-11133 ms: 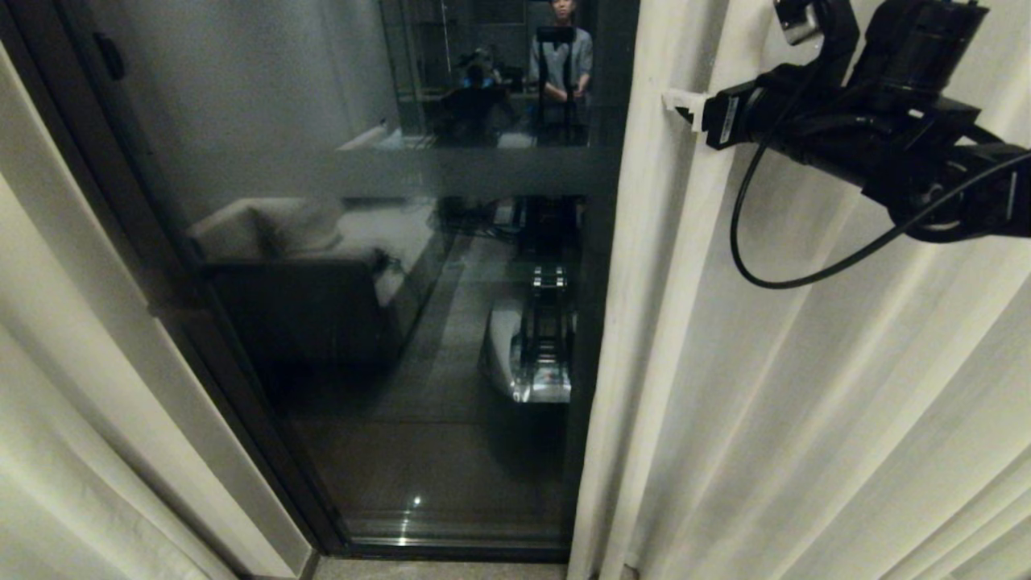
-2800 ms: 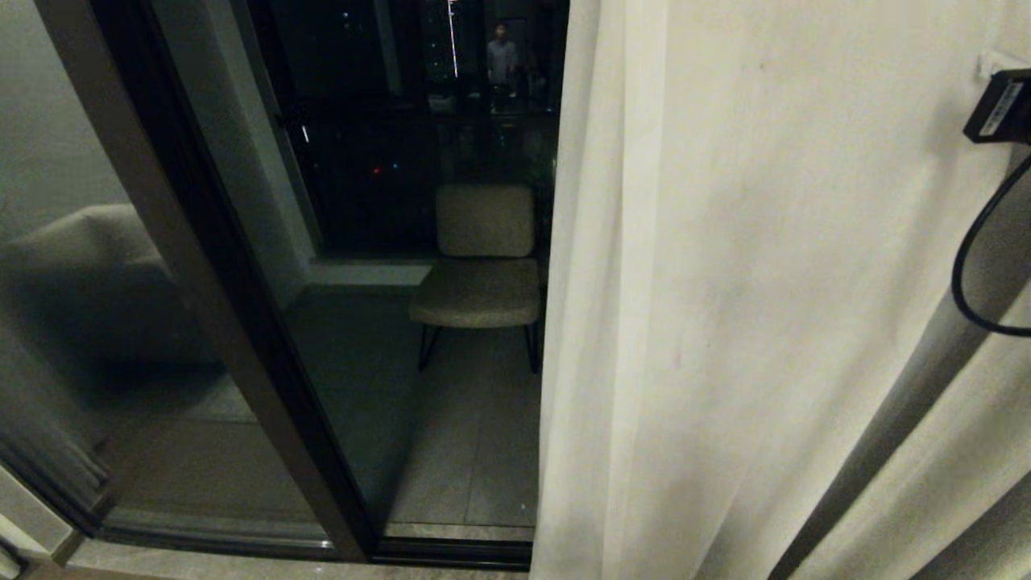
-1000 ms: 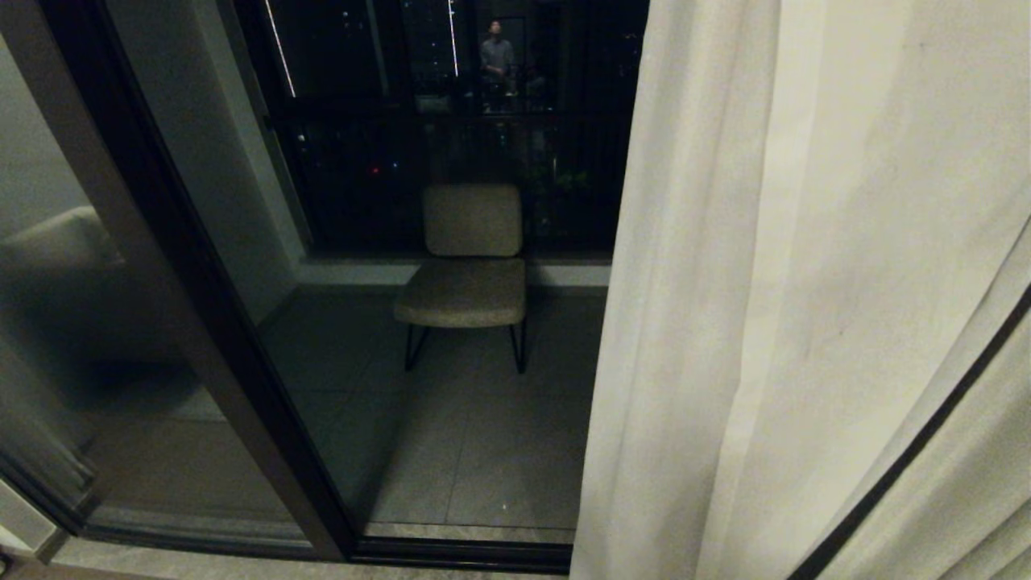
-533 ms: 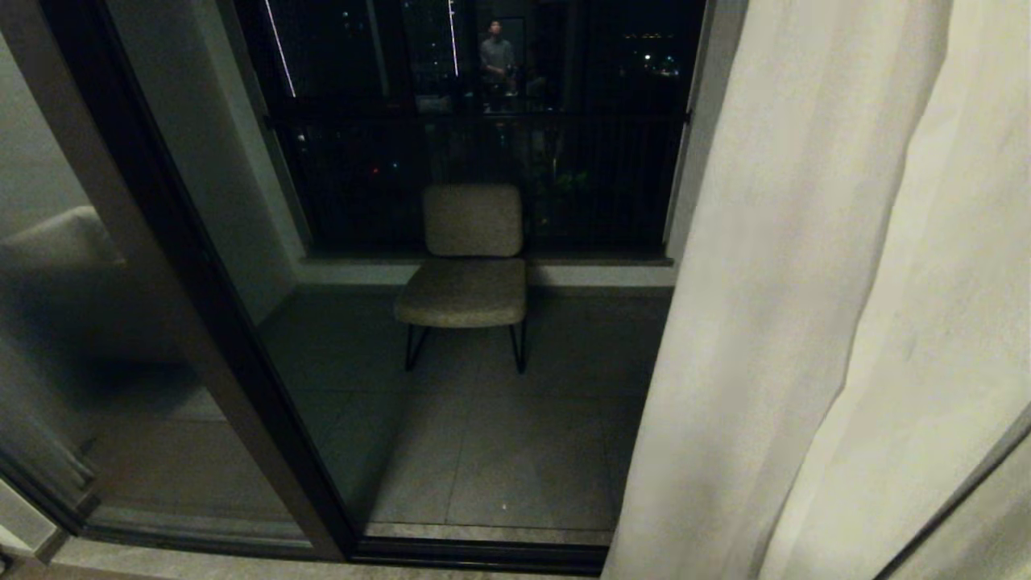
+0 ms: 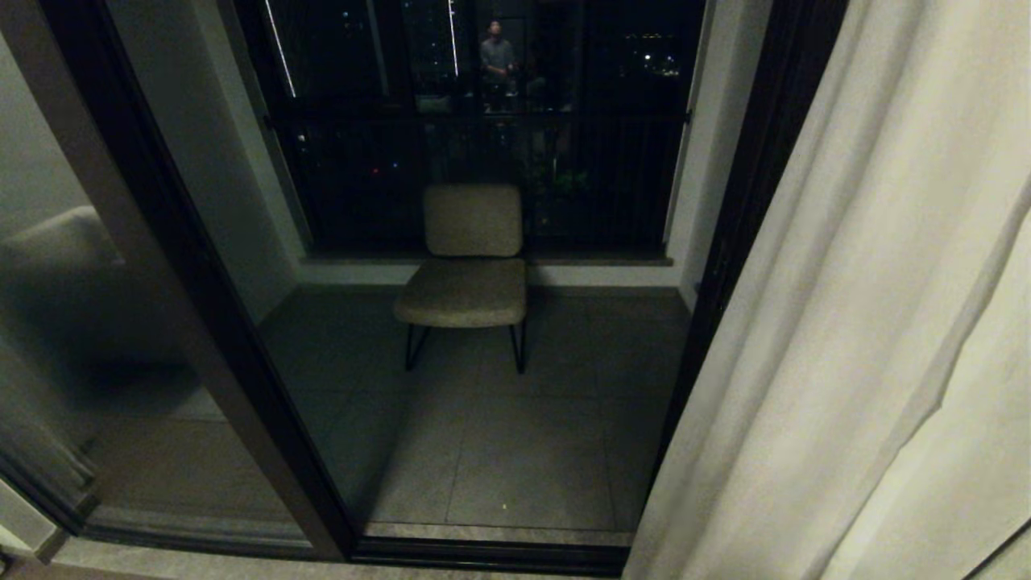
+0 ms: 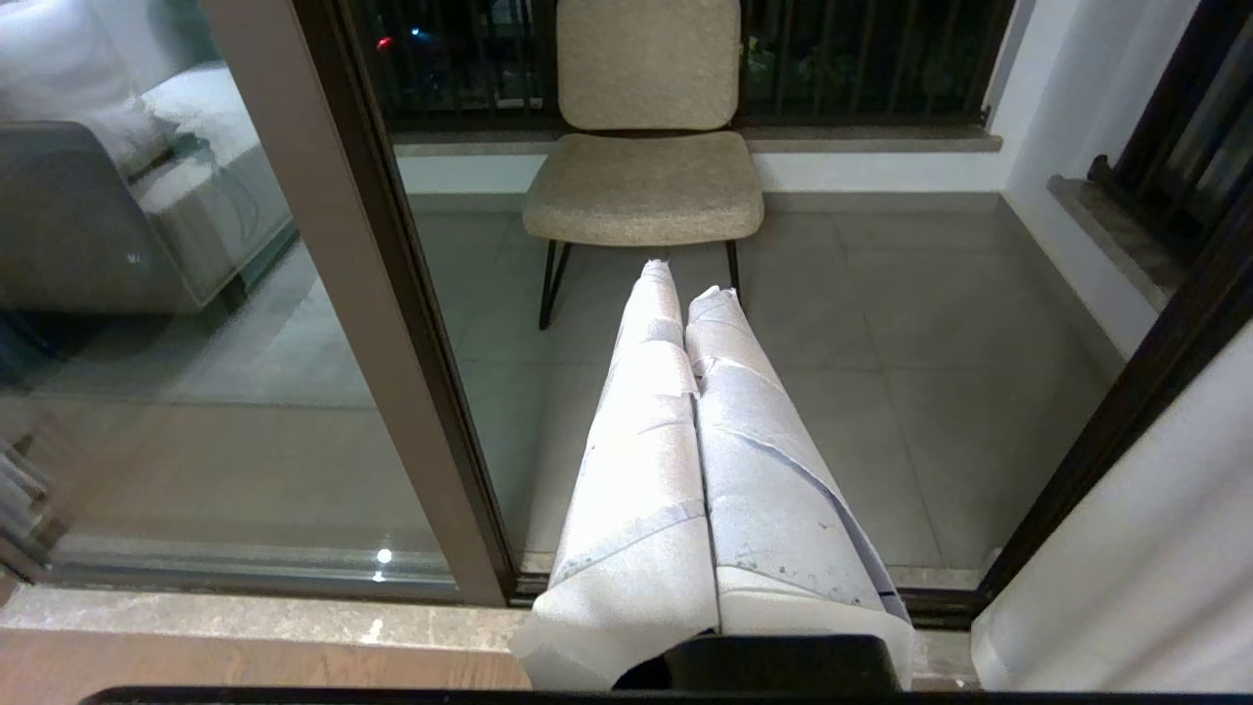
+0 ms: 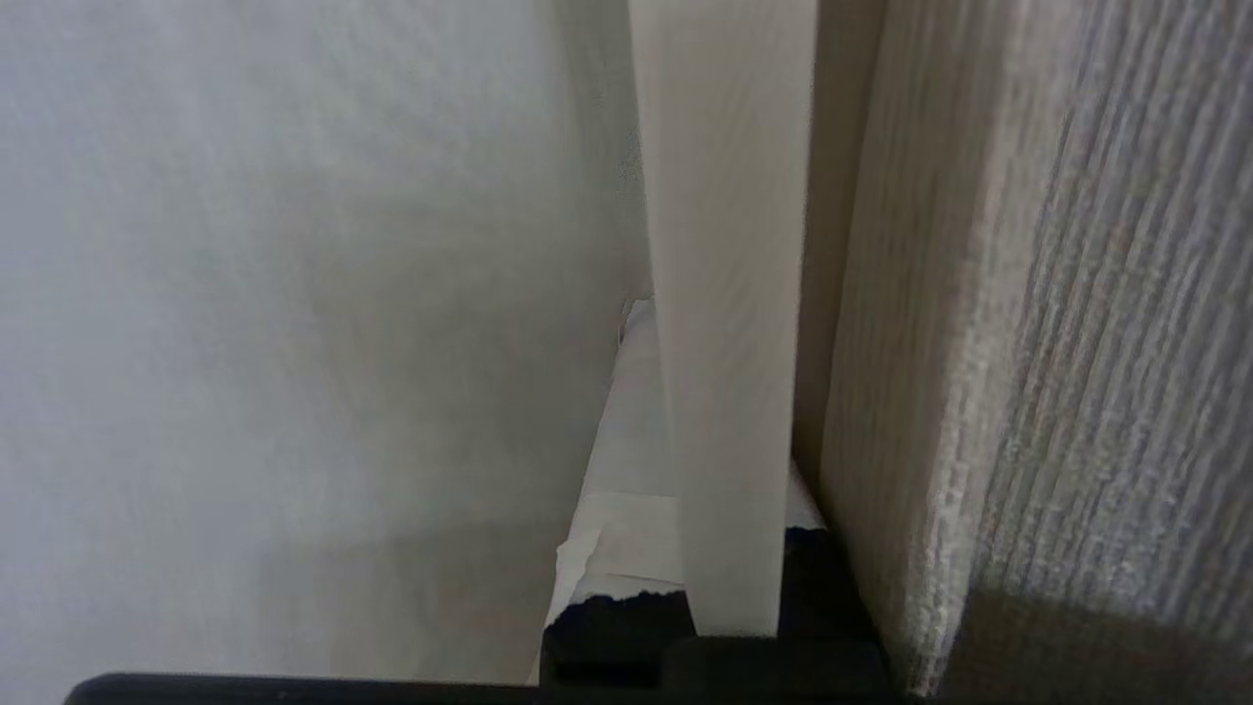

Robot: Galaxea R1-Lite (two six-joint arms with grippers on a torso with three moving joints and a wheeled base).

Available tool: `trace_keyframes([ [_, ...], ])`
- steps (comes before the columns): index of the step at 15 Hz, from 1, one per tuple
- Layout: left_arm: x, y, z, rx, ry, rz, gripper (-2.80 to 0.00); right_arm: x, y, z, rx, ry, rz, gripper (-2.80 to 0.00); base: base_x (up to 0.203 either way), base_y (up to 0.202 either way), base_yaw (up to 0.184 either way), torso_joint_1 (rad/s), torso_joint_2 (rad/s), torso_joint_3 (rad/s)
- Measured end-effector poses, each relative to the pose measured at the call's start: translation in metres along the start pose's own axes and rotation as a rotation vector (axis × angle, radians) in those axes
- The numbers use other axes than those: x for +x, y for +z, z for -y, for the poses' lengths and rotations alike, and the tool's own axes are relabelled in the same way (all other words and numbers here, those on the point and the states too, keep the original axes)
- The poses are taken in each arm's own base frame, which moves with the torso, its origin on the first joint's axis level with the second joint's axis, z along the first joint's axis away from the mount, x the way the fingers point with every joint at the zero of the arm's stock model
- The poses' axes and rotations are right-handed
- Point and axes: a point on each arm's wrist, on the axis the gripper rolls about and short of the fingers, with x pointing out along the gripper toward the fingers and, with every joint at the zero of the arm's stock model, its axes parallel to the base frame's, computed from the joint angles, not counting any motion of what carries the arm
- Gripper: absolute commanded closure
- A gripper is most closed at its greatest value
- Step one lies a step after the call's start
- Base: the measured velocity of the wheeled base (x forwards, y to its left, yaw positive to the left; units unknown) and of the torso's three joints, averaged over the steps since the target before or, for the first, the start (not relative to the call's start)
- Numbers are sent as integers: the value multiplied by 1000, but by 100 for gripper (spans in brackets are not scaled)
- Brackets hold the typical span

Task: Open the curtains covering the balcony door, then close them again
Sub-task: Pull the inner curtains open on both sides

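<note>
Through the head camera I have the balcony door ahead of me, its thick dark frame running slantwise down the left and a second dark upright showing on the right. The curtain hangs at the right side, a cream-white, faintly sheer panel in long soft pleats, slanting from the top down to the floor and covering the right part of the doorway. The open doorway between the frame and the fabric is uncovered, and through it I see a beige chair on thin dark legs standing on the grey tiled balcony floor, with a dark railing behind it. A person shows small and dim near the top of the opening. Neither arm is in this view.

From the left wrist camera, the left gripper points into the open doorway with its white-wrapped fingers pressed together, clenched on nothing. The chair sits beyond the open doorway, the brown frame post stands beside the fingers, and a pale edge of curtain shows at one corner.

From the right wrist camera, the right gripper is buried in the curtain. A flat fold of cream fabric lies over its white-wrapped fingers, which are clenched; I cannot tell whether they pinch the cloth. A ribbed, greyer cloth surface fills the far side.
</note>
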Motion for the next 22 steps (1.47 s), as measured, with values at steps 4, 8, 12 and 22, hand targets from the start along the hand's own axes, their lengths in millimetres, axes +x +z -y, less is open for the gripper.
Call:
trace_keyframes([
  [4, 0, 0, 0, 0, 0, 0, 0, 10, -17, 18, -24, -46, -14, 0, 0, 0, 0, 0, 0, 0],
  [8, 0, 0, 0, 0, 0, 0, 0, 14, -30, 27, -32, -64, -32, 0, 0, 0, 0, 0, 0, 0],
  [12, 0, 0, 0, 0, 0, 0, 0, 13, -32, 26, -32, -21, -36, 0, 0, 0, 0, 0, 0, 0],
  [22, 0, 0, 0, 0, -1, 0, 0, -24, 7, -20, 124, 393, -14, 0, 0, 0, 0, 0, 0, 0],
])
